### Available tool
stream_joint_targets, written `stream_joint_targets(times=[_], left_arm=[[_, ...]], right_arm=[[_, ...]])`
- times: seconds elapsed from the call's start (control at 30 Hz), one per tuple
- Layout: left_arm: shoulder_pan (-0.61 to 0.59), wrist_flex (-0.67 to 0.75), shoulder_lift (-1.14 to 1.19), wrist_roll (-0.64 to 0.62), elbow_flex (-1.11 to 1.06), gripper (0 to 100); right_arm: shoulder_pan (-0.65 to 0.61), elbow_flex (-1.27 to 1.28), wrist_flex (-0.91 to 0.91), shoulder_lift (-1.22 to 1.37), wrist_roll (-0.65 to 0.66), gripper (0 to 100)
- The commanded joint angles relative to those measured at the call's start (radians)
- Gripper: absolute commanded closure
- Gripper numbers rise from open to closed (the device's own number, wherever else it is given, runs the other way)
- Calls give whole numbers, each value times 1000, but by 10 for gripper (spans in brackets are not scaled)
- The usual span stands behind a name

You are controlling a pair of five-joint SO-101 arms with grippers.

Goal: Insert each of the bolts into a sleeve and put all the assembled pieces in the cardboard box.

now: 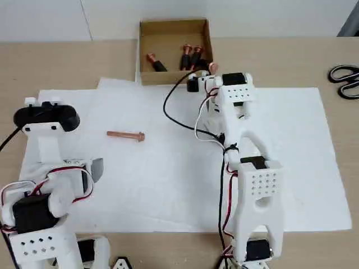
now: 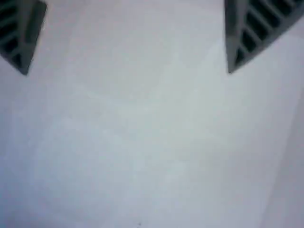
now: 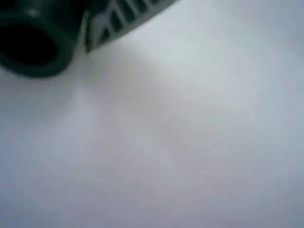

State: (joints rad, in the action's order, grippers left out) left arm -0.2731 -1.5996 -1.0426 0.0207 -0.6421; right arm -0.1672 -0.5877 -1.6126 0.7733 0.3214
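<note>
1 fixed high camera steeply down over the table (image 1: 56, 61), 2 wrist cameras close above its white sheet (image 1: 168, 185)

Robotics lab bench: two small robot arms of white printed plastic, the left arm (image 1: 47, 190) and the right arm (image 1: 255, 190), stand side by side at the near edge of a light wooden table (image 1: 67, 61). Their black servo motors are bare, and loose cables (image 1: 166, 110) loop along the joints. A white paper sheet (image 1: 168, 185) covers the tabletop as a work surface. Black-handled scissors (image 1: 344, 81) lie at the far right edge. At the back sits a small open cardboard box (image 1: 168, 45) holding copper-coloured bolts in black sleeves (image 1: 190, 56), and a lone bolt (image 1: 126, 135) lies on the sheet. A plain pale wall (image 1: 252, 14) stands behind.
</note>
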Motion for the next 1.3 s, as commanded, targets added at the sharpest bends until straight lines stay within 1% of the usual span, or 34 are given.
stream_joint_targets(times=[0.0,0.07,0.3,0.37,0.47,0.6,0.77,0.93,1.03,1.17,1.27], left_arm=[[0,23,-12,3,4,746],[0,23,-12,3,4,746],[0,23,-2,11,8,746],[0,21,20,54,10,746],[0,25,126,157,13,746],[15,49,344,365,133,746],[129,48,641,677,338,746],[209,68,884,930,460,746],[218,163,1002,1008,503,752],[219,347,1129,1076,527,783],[232,417,1201,1138,541,790]], right_arm=[[21,-41,-24,-10,17,997],[36,-77,-59,-62,17,995],[33,-80,-70,-289,14,995],[38,-68,-70,-340,14,995],[41,-28,-70,-397,14,995],[36,34,-68,-443,11,995],[39,61,-70,-461,11,995],[41,61,-70,-461,11,995],[41,61,-70,-461,11,995],[41,61,-70,-461,12,995],[41,61,-70,-461,12,995]])
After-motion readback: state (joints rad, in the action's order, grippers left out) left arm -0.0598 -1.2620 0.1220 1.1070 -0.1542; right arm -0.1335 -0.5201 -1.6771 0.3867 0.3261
